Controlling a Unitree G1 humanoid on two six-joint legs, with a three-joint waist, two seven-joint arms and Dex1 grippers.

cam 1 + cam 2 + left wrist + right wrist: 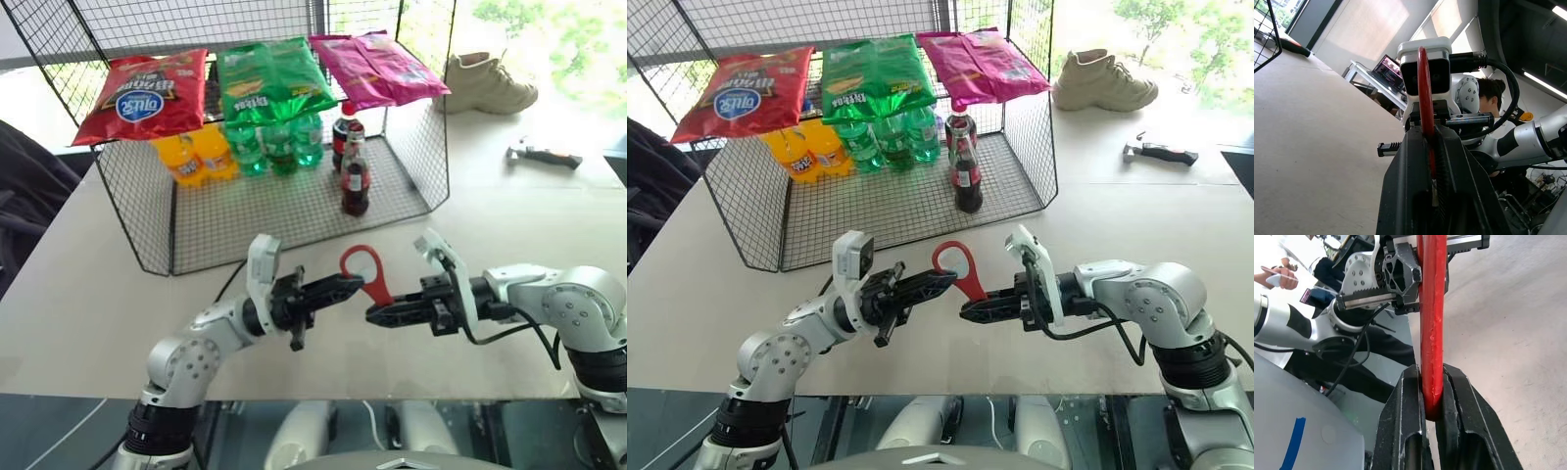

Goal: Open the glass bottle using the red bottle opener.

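Observation:
The red bottle opener (377, 288) hangs in the air over the table's front, ring end up, held from both sides. My left gripper (353, 284) is shut on it at the ring's lower left rim, and the opener (1422, 98) stands edge-on between its fingers. My right gripper (374, 314) is shut on the lower tip of the handle (1432, 308). The glass bottle (355, 178) stands upright and capped at the front right of the wire basket (294, 211), well behind both grippers and untouched.
The basket also holds a plastic cola bottle (345, 125), green bottles (269, 147), orange bottles (194, 157) and crisp bags (147, 93) on its top rack. A beige shoe (487, 83) and a hammer-like tool (544, 154) lie at the back right. A person (1491, 93) shows only in the wrist views.

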